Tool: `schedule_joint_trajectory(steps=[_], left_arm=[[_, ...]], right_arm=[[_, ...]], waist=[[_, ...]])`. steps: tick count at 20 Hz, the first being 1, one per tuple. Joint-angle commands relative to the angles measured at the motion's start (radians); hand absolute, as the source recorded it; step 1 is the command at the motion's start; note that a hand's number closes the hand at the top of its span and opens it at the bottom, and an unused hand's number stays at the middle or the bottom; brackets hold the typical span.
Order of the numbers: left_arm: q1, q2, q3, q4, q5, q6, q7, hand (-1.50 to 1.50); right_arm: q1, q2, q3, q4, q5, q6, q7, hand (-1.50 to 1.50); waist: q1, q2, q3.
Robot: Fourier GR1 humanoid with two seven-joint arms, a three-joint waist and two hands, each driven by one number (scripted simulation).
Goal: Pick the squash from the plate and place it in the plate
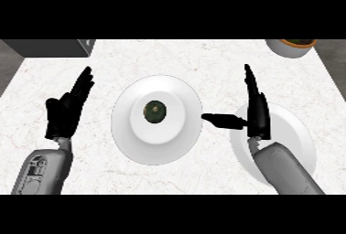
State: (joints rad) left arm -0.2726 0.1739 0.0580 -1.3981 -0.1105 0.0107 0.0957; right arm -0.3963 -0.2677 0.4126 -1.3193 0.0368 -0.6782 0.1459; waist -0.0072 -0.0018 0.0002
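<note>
A small dark green squash [154,111] sits at the middle of a white plate [157,148] in the centre of the counter. A second white plate [299,137] lies to the right, partly hidden under my right forearm. My right hand [256,107] is over that plate's left part, fingers straight and pointing away, thumb stretched left toward the squash's plate. It holds nothing. My left hand [66,109] is open at the left of the counter, fingers up, resting apart from both plates.
A white pot with something orange-brown inside [292,46] stands at the back right corner. A dark grey appliance [51,48] is at the back left. The marble counter [202,59] spreads around the plates.
</note>
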Motion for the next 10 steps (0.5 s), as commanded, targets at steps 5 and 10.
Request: schedule_joint_trajectory(steps=[5,10], left_arm=[[0.009,-0.002,0.013,-0.008,0.001,-0.005,0.011,0.00],[0.046,-0.009,-0.002,-0.080,-0.010,-0.013,0.035,0.00]], right_arm=[[0.245,-0.123,-0.145,-0.113,-0.094,0.189,-0.184,-1.50],[0.301,-0.111,-0.233,-0.089,-0.115,0.295,-0.285,-1.50]], waist=[[0.001,0.001,0.000],[0.004,0.000,0.000]])
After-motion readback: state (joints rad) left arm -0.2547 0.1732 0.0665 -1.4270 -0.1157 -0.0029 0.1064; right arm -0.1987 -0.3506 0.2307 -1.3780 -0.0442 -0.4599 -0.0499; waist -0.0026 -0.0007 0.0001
